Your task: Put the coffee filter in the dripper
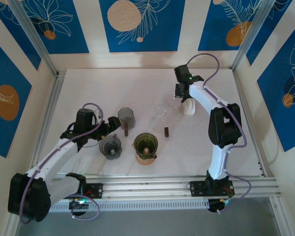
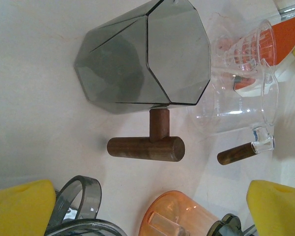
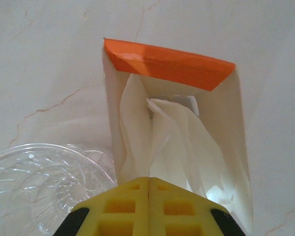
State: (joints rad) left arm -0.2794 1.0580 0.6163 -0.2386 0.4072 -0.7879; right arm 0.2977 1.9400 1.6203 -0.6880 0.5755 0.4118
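Note:
White coffee filters (image 3: 177, 137) stand bunched in a white box with an orange flap (image 3: 167, 61). My right gripper (image 3: 148, 179) is shut on nothing above the near part of the coffee filters, its yellow fingers pressed together. From above, that gripper (image 1: 183, 96) hangs over the box (image 1: 188, 107) at the back right. A smoky grey faceted dripper (image 2: 142, 54) with a wooden T-handle (image 2: 145, 147) lies on the table. My left gripper (image 2: 150, 206) is open just short of that handle, with nothing between its fingers; from above this gripper (image 1: 113, 127) sits left of the dripper (image 1: 126, 118).
A clear glass dripper (image 1: 163, 112) with a small wooden handle (image 1: 166, 131) lies beside the filter box. A grey dripper (image 1: 110, 146) and a green-and-orange one (image 1: 146, 146) stand near the front. Aluminium rails (image 1: 177, 184) run along the near edge.

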